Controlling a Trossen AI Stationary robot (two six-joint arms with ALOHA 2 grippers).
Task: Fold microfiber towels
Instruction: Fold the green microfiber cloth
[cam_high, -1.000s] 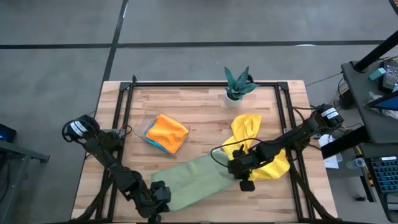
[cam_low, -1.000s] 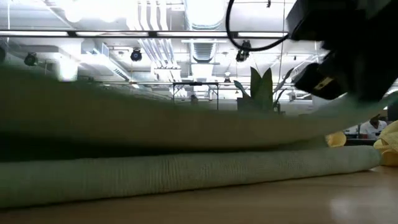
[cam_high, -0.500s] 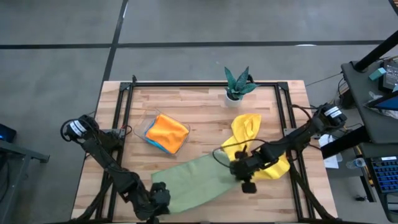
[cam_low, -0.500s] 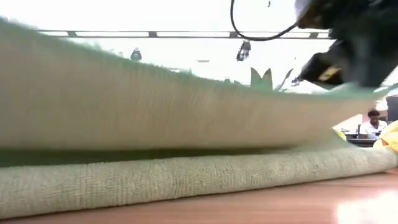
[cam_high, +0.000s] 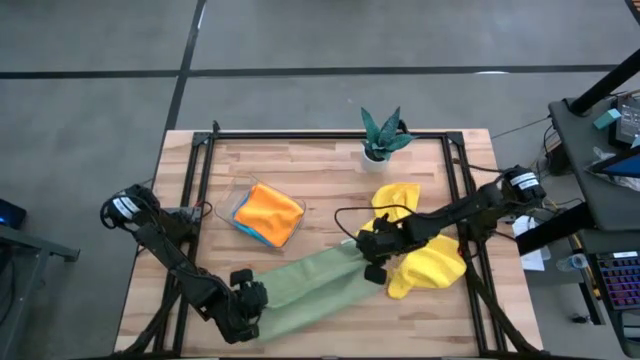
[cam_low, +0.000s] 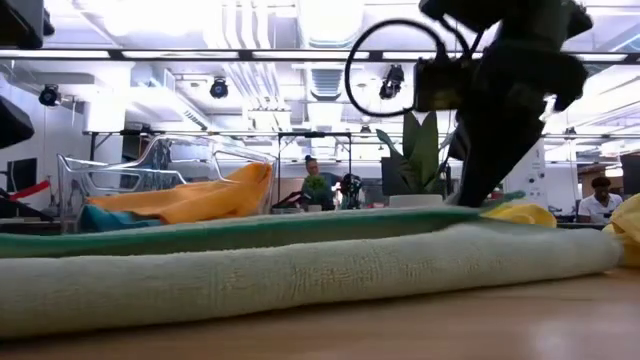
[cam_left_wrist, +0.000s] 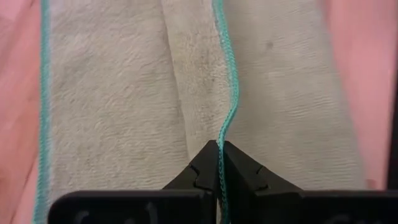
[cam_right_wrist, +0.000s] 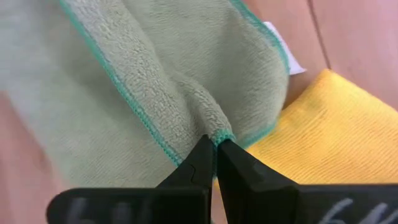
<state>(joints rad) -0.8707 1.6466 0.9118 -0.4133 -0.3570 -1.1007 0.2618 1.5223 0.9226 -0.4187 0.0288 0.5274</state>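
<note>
Folding is underway on the pale green towel (cam_high: 310, 290), and both arms are in on it. The left gripper (cam_high: 247, 300) pinches the towel's teal-stitched edge at the end farthest from the plant (cam_high: 383, 135), jaws clamped tight on the hem, as the left wrist view shows plainly. The right gripper (cam_high: 372, 262) is closed on the opposite corner, at the end nearer the plant. A moment ago that right end sat lower down the table and the cloth billowed high across the low view; now the cloth has dropped flat into a long doubled strip, with the held edge carried back over it toward the plant. By my reckoning, that means the first fold is nearly laid; the held edge still lies well short of the towel's other edge and both its corners are gripped, not yet let go.

Around it: the yellow towels (cam_high: 425, 268) lie in a heap just beside the right gripper, touching the green towel's corner, on the plant's side of the table (cam_high: 320, 170). That heap could snag the next pull. The orange towel (cam_high: 270, 212) rests on a blue towel (cam_high: 245, 228) in the clear tray (cam_high: 238, 192), apart from the strip and to the left of the plant. People show far off in the room behind.
</note>
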